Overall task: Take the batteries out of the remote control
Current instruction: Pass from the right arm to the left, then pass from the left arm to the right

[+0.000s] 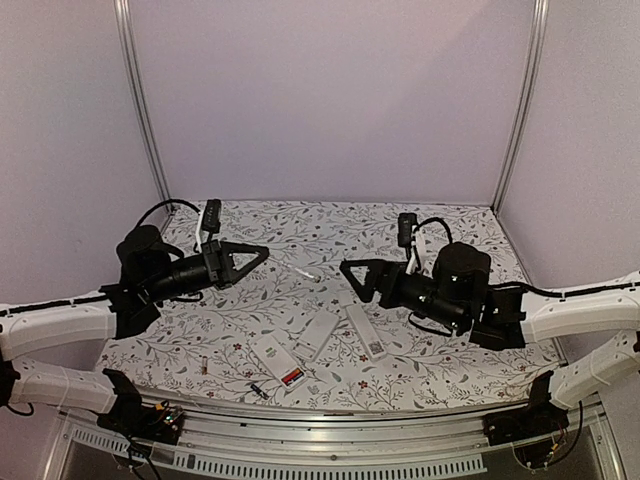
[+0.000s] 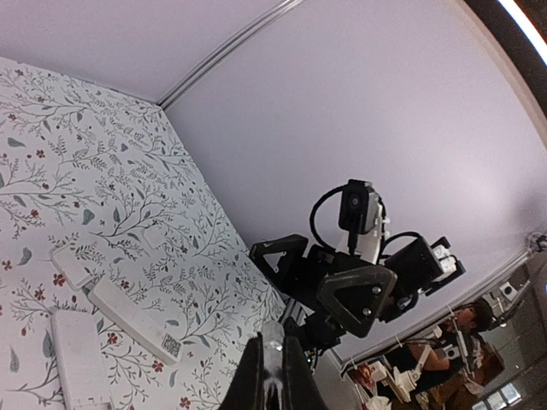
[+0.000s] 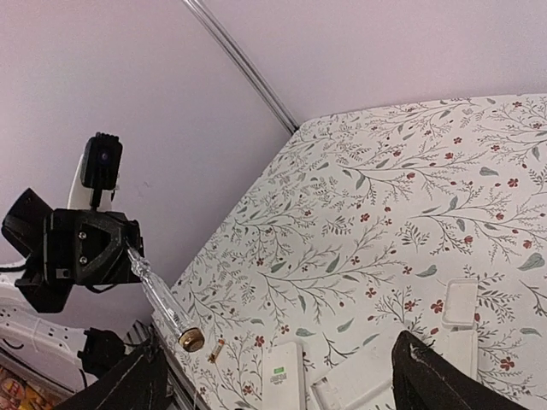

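I see a tabletop [image 1: 300,225] under a cloth with leaves and little red flowers. A thin see-through tool [image 3: 161,295] with a gold end is held in my left gripper, above the tabletop. Plain pale walls [image 1: 330,100] stand around it, with metal posts [image 1: 140,100] at the far corners.

**Materials and finishes.** Table cover [image 1: 450,370]: a matt, cloth-like sheet printed with a fine floral pattern, lying smooth. Remote controls [image 1: 364,332]: white plastic shells with a smooth, faintly satin face. Pen-like tool [image 3: 158,295]: a clear, glossy plastic barrel ending in a brass-coloured metal cap. Left gripper [image 1: 262,251] and right gripper [image 1: 352,280]: matt black plastic, with small metal screw heads on the triangular finger frames. Arm links [image 1: 580,315]: white, smooth, slightly glossy plastic casings. Enclosure walls [image 1: 330,100]: plain matt panels, set between posts [image 1: 140,100] of silvery metal with a dull sheen. The front rail [image 1: 330,428] looks like the same metal. Batteries [image 1: 292,377]: too small to judge their finish.
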Tool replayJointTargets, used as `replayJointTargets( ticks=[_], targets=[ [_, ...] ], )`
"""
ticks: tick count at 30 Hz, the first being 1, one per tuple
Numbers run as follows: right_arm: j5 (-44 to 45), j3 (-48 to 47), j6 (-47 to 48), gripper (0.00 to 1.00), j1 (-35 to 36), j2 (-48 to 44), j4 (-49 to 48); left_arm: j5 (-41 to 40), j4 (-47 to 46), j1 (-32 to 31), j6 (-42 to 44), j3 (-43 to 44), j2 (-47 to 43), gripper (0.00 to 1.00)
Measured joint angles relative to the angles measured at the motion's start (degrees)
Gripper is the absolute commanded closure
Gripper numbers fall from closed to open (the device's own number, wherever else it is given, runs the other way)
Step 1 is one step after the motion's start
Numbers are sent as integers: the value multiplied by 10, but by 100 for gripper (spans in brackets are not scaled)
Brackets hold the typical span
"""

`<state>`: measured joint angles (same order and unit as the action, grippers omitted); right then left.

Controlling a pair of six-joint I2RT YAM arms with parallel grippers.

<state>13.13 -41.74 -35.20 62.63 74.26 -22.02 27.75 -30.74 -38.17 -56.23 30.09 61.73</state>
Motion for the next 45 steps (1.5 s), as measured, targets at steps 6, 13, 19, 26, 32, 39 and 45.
replayJointTargets(
  ticks=[6,13,19,26,32,39,45],
  targets=[
    [-23,8,-80,12,-1,16,-125,-4,-95,0,1,-29,-33,100],
    [-120,-37,-86,24,-1,79,-214,17,-163,0,1,-45,-36,100],
    [-182,-67,-85,36,-1,117,-237,34,-200,0,0,-48,-31,100],
    [-227,-86,-85,45,1,145,-248,41,-219,0,0,-49,-31,100],
    [-242,-87,-84,55,5,155,-252,40,-222,0,0,-57,-28,100],
    [-247,-95,-82,65,5,156,-258,38,-226,0,0,-57,-26,100],
    [-257,-98,-81,70,6,161,-260,37,-226,0,0,-61,-25,100]
  ],
)
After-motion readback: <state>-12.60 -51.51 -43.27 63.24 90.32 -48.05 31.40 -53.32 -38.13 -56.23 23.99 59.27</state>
